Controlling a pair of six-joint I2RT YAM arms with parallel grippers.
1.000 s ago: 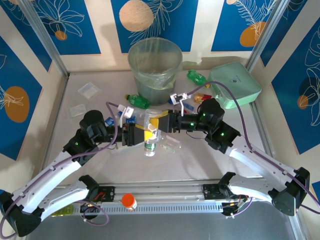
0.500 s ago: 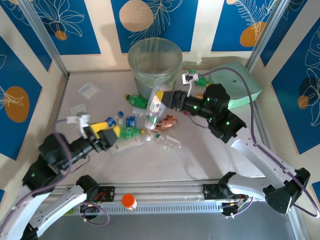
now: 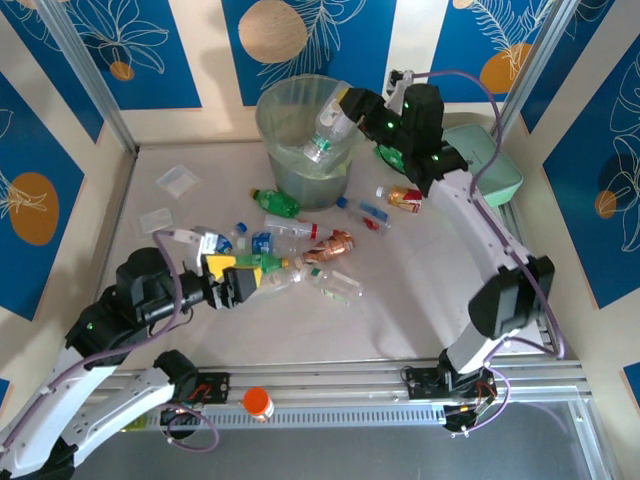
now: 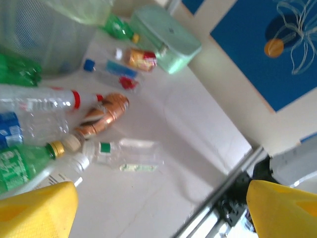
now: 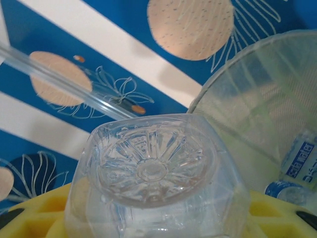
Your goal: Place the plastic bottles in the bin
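The right claw gripped a clear ribbed plastic bottle over the round translucent grey-green bin. The left claw hung open beside scattered plastic bottles on the pale surface.

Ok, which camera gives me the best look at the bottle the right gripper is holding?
Top external: it shows most of the clear bottle in the right gripper, tilted cap end down over the bin. Right wrist shows its ribbed base close up, with the bin's rim behind.

A mint-green lidded box rests at the table's back right, two flat clear packets at its left.
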